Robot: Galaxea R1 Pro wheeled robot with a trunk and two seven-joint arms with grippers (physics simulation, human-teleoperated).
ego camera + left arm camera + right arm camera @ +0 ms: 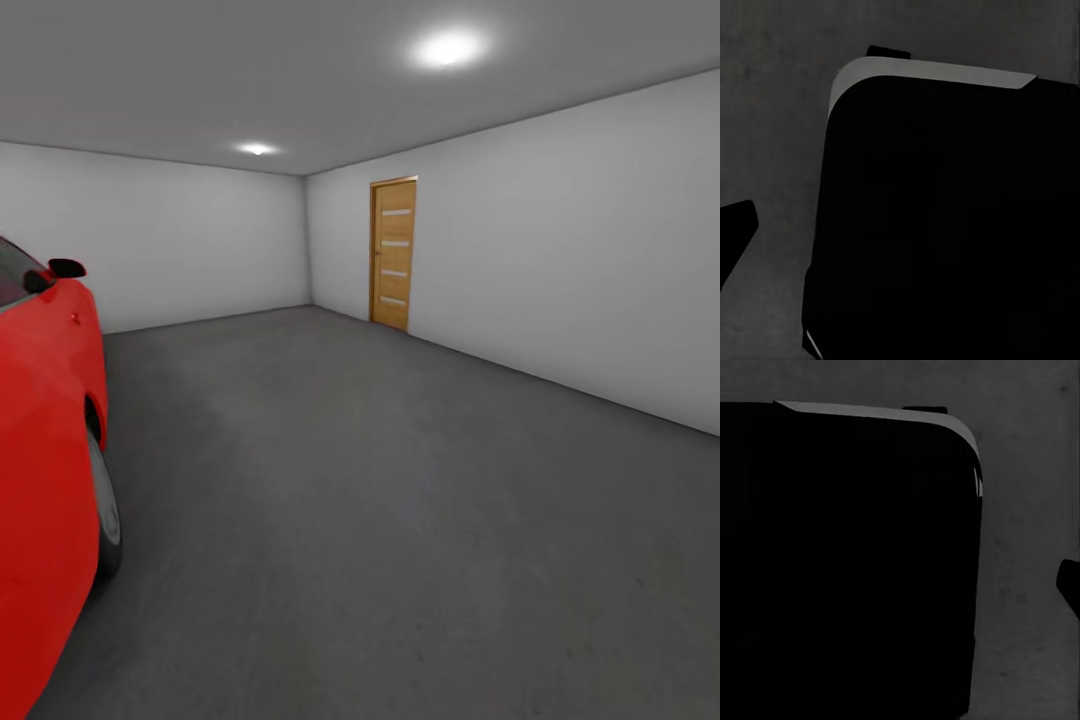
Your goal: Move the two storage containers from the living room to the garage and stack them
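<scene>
Of the fingers little can be made out: a dark tip (736, 225) is seen at the left edge of the left wrist view, and another dark tip (1069, 585) at the right edge of the right wrist view, so whether they are spread or pressed together cannot be told, and nothing is seen held. In both wrist views a large black rounded body (945, 225) is seen above the floor (772, 112). In the head view the garage is shown: the dark grey floor across the lower frame, a red car (45, 480) at the left edge, a wooden side door (394, 253) at upper centre. The storage containers are not seen here. The car could be clipped if the base is turned leftward too tightly.
</scene>
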